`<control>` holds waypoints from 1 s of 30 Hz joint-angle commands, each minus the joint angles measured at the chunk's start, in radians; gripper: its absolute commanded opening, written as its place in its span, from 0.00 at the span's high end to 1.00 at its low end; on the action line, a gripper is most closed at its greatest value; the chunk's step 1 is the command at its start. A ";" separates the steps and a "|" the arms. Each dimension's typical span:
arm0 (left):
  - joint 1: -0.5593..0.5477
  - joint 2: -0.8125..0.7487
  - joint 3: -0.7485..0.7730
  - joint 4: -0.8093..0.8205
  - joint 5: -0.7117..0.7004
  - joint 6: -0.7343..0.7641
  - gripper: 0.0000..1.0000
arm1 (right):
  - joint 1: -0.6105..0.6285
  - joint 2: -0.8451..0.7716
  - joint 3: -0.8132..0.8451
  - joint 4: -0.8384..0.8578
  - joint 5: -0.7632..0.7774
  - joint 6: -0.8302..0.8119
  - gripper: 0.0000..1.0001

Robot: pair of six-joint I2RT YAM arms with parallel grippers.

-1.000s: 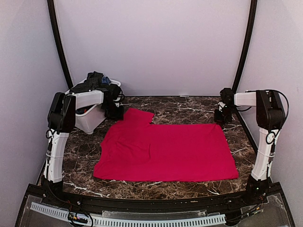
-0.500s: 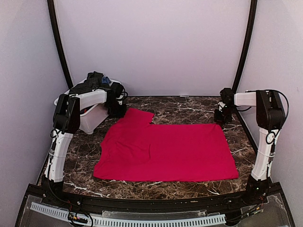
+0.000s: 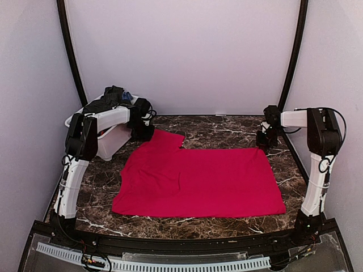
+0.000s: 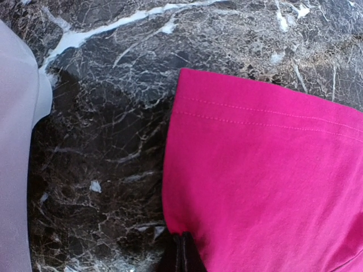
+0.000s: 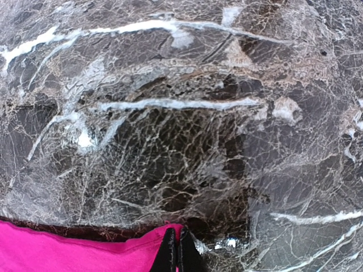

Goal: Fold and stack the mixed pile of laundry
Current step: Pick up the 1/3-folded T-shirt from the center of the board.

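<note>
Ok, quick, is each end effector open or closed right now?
Left end effector: closed, pinching the red cloth at its sleeve edge.
Right end effector: closed, pinching the red cloth's far corner.

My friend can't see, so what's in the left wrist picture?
A red cloth with a stitched hem lies on a dark marble table, the left jaws shut on its edge. A white bin shows at left.

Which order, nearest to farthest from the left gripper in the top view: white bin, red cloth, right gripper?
1. red cloth: its far-left sleeve sits right at the left gripper.
2. white bin: just to the left.
3. right gripper: far-right side, across the cloth.
</note>
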 commanded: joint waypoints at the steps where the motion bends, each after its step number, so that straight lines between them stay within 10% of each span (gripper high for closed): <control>1: -0.004 -0.063 0.031 -0.032 -0.054 0.022 1.00 | 0.003 -0.073 -0.017 0.020 -0.006 0.004 1.00; 30: -0.007 -0.663 -0.636 0.233 0.046 -0.047 1.00 | 0.005 -0.490 -0.311 0.020 -0.067 0.043 1.00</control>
